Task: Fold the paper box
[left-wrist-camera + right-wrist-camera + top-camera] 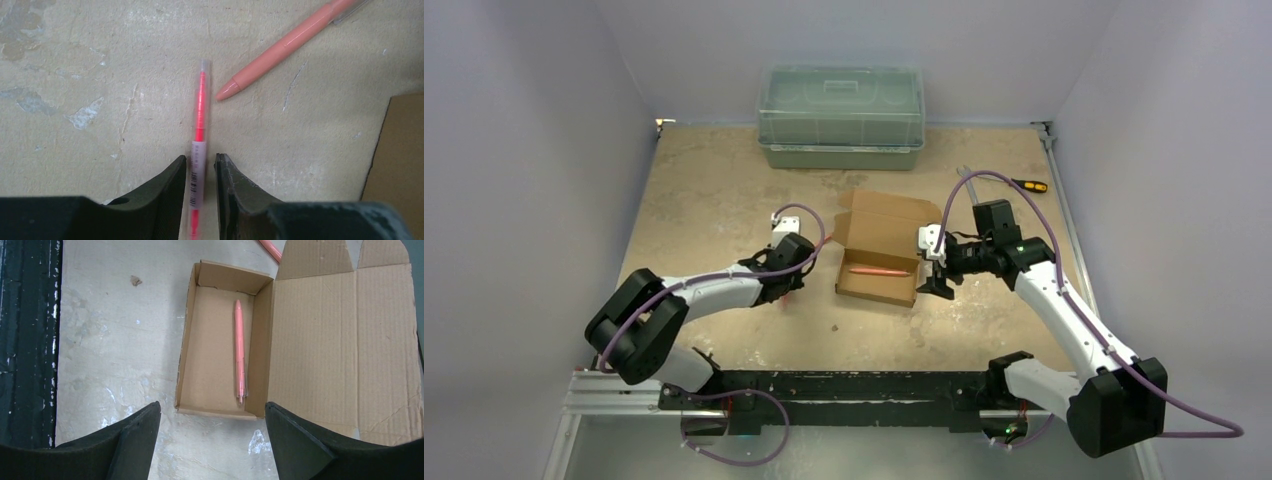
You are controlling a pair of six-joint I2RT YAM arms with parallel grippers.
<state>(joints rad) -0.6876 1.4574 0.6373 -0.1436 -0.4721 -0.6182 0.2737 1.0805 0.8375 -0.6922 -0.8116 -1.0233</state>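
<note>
The paper box point(876, 262) lies in mid-table as a shallow brown tray point(210, 355) with its lid flap point(340, 340) spread flat behind it. A pink pen point(239, 355) rests inside the tray. Left of the box, my left gripper point(200, 165) points down at the table with its jaws narrowed either side of a red clear-barrelled pen point(200, 115) that lies flat. A thin gap still shows beside the pen. My right gripper point(212, 415) hovers open and empty just off the tray's right end point(932, 272).
A second pink pen point(285, 47) lies on the table beyond the red one, and the box's edge point(400, 160) is to its right. A green lidded bin point(841, 115) stands at the back. A screwdriver point(1029, 185) lies at the far right, and a black rail point(844, 385) runs along the near edge.
</note>
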